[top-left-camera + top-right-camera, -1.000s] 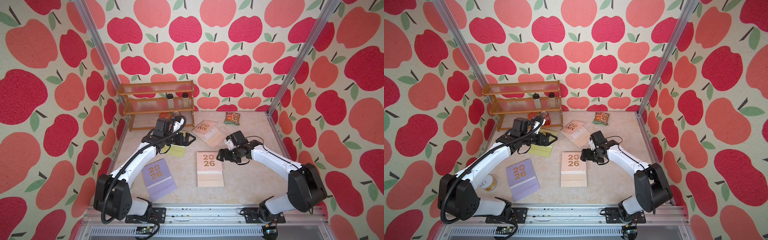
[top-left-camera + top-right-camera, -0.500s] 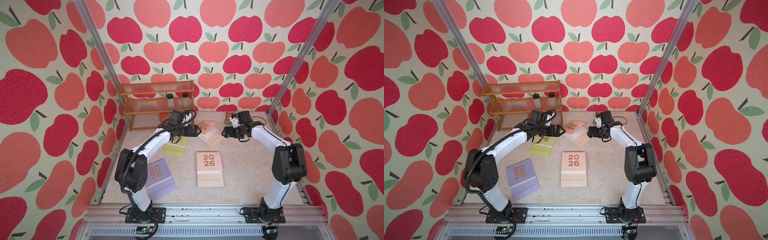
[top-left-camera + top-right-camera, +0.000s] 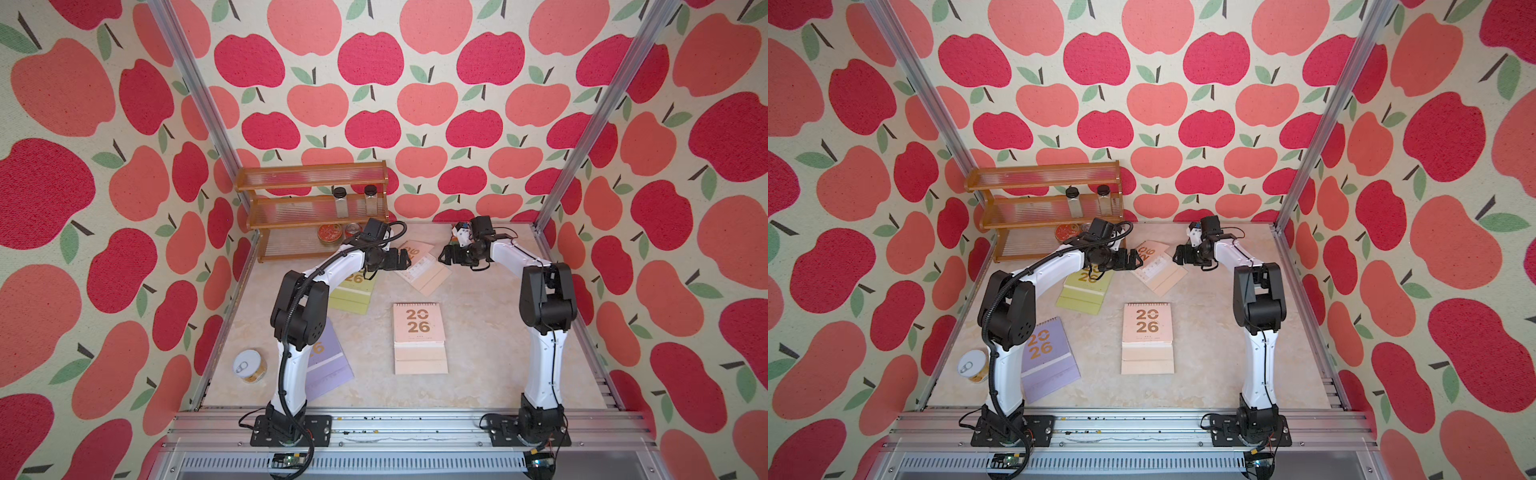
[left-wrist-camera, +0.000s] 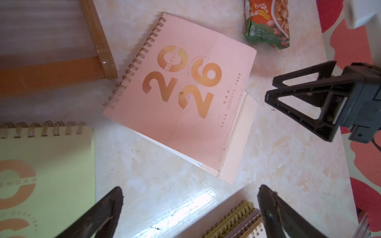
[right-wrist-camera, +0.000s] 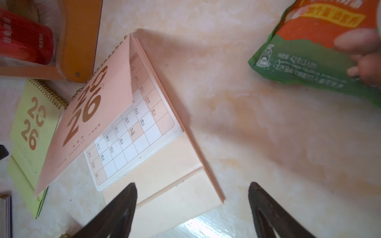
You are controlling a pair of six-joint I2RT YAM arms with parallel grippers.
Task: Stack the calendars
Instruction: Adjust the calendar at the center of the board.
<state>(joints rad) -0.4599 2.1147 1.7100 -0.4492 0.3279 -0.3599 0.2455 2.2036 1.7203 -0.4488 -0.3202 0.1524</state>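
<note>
Left gripper [image 3: 406, 262] hangs wide open and empty at the nine o'clock edge of the far peach calendar [image 3: 424, 272], which lies flat at twelve o'clock on the table [image 3: 482, 332]; right gripper [image 3: 445, 255] faces it from three o'clock, jaws spread, nothing held; I read this as bracketing a flat thing that offers one gripper no edge; its cover [image 5: 88, 115] curls up and could flap; the centre pile [image 3: 419, 336], possibly several deep, looks like the destination; yellow-green calendar [image 3: 353, 293] at ten and lilac calendar [image 3: 330, 365] at eight wait.
</note>
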